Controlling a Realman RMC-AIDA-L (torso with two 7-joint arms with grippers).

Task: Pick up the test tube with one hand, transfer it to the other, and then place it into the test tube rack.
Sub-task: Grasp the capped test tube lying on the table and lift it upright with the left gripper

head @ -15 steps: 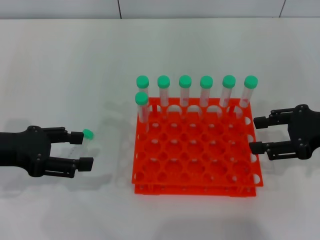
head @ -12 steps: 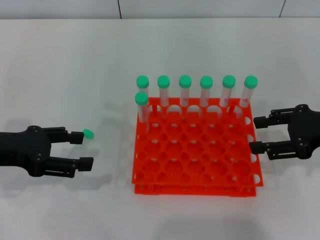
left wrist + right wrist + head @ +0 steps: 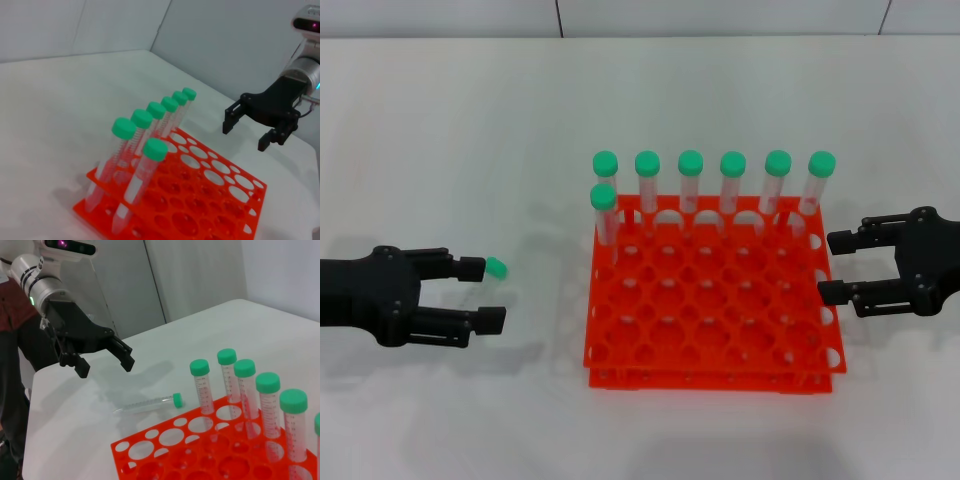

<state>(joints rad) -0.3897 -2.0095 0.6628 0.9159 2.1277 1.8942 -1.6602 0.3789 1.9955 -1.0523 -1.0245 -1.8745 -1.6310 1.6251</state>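
The test tube point(image 3: 496, 267) lies flat on the white table left of the rack; in the head view only its green cap shows, past my left gripper's far finger. The right wrist view shows its whole clear body point(image 3: 147, 405) lying free. My left gripper point(image 3: 482, 294) stands open over it, raised off the table point(image 3: 105, 365), holding nothing. The orange-red test tube rack point(image 3: 710, 372) sits in the middle. My right gripper point(image 3: 835, 267) hovers open at the rack's right edge, and it shows again in the left wrist view point(image 3: 245, 136).
Several green-capped tubes point(image 3: 732, 180) stand upright along the rack's far row, and one point(image 3: 604, 212) stands in the second row at the left. The rack's other holes point(image 3: 220, 177) hold nothing. Bare white table point(image 3: 440, 130) surrounds the rack.
My left gripper has shifted slightly away from the table's near edge, baring more of the green cap. The tube, the rack and my right gripper have not moved.
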